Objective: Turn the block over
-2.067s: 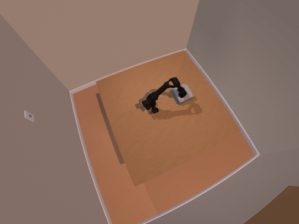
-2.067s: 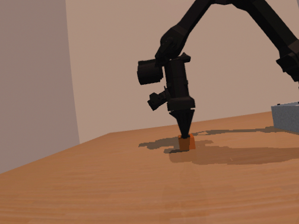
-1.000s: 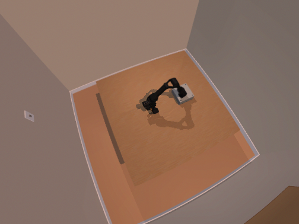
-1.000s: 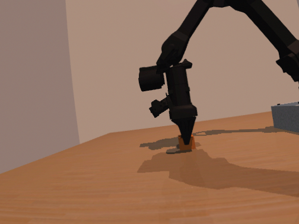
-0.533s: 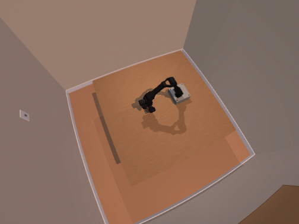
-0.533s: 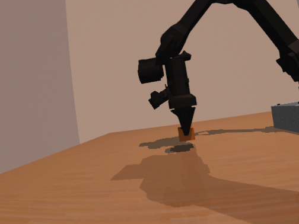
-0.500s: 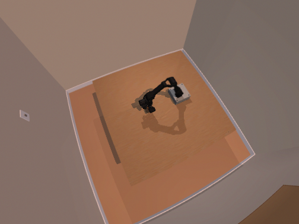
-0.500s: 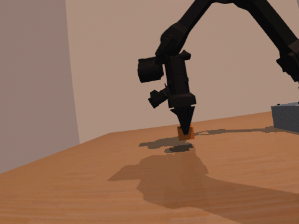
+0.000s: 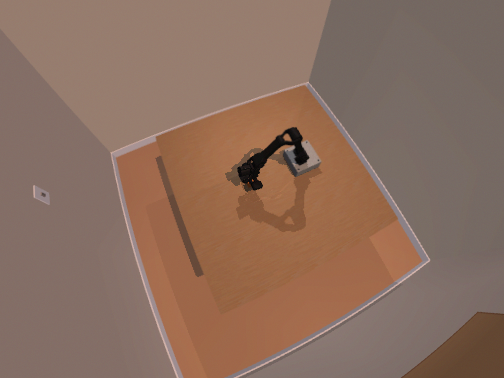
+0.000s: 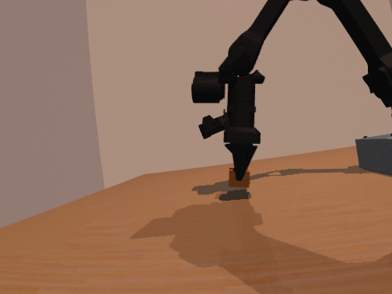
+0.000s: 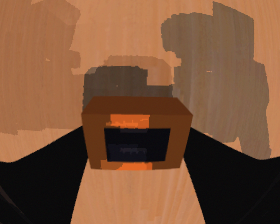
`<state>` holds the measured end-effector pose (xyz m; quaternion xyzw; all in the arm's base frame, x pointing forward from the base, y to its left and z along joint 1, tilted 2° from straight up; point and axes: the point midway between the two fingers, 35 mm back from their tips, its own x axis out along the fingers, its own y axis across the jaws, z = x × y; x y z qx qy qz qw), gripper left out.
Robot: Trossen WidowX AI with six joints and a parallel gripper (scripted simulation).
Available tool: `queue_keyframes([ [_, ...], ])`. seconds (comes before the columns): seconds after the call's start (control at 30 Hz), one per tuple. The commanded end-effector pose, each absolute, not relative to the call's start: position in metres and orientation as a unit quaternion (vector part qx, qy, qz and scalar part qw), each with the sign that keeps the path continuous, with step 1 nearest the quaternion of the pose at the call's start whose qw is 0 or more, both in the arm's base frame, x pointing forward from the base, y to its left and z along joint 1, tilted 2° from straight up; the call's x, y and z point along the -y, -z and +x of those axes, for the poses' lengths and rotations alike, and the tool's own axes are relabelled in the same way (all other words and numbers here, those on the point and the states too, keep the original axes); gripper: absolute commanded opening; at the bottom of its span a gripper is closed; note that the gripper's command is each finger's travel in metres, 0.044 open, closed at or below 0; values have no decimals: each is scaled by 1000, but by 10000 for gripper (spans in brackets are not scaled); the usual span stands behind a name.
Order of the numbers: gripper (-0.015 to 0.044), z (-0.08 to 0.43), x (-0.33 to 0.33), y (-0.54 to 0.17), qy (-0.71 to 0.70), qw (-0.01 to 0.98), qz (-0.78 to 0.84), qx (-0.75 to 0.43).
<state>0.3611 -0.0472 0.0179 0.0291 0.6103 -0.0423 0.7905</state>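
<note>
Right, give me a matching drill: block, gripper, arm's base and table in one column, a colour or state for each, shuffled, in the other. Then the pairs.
Things:
1. block
2. gripper
3. arm's base
4. table

States:
A. grey, square, fixed on the table
B. wood-grained, crossed by the arm's shadow
C. orange, with a dark panel facing the wrist camera
D. black, pointing down, shut on the block

Pairs: 1-C, 2-D, 3-A, 4-B

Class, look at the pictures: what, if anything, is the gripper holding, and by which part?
The gripper is shut on the small orange block, its jaws pressing the block's two opposite side faces; the dark marked face is uppermost.
</note>
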Motion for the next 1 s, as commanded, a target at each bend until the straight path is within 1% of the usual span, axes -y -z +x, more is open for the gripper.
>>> queue_keyframes([
  [0.0,0,361,47,-18,40,810,28,-585],
  [0.63,0,352,46,-19,44,887,20,-459],
  [0.97,0,359,47,-9,45,903,19,-427],
])
